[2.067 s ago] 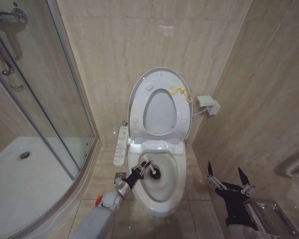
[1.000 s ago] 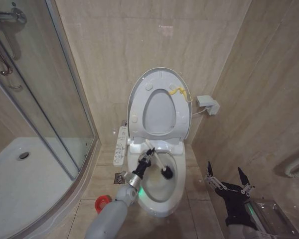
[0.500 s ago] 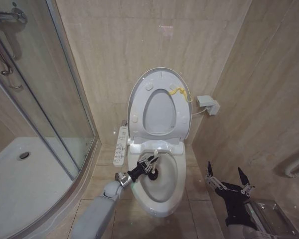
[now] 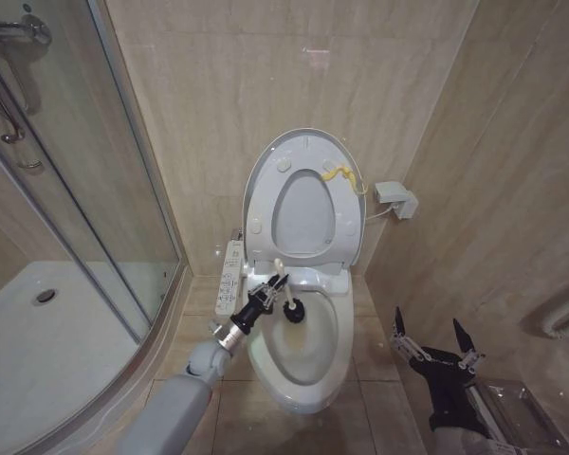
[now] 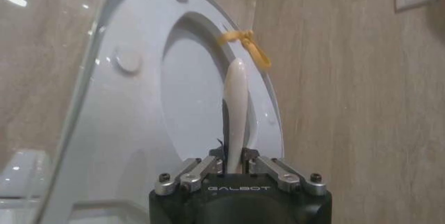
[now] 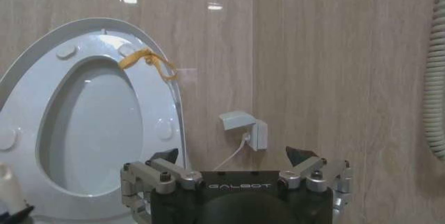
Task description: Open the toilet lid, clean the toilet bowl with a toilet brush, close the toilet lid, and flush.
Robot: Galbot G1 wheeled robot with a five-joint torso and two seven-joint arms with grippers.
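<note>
A small bathroom with glossy beige tiled walls and floor. The toilet bowl (image 4: 303,355) stands against the back wall. Its lid (image 4: 262,180) and ring seat (image 4: 303,216) are both raised and lean on that wall, with a yellow tag (image 4: 339,174) near the top of the seat. Beside the bowl, on the shower side, a white control panel (image 4: 229,277) with rows of buttons sits at seat height; the button labels are too small to read. Beyond the panel is a glass shower enclosure (image 4: 71,190) with a white tray and chrome fittings. On the wall at the other side of the lid sits a small white socket box (image 4: 396,199) with a cable.

The left gripper (image 4: 263,297) reaches over the bowl's rim nearest the panel, its fingers closed on the white handle of the brush (image 4: 292,310), whose dark head is lifted above the bowl near the back. In the left wrist view the handle (image 5: 235,109) rises straight between the pinched fingers. The gripper body reads "GALBOT".

The right gripper (image 4: 432,339) hangs well away from the bowl on the socket side, spread wide and holding nothing, also marked "GALBOT".
</note>
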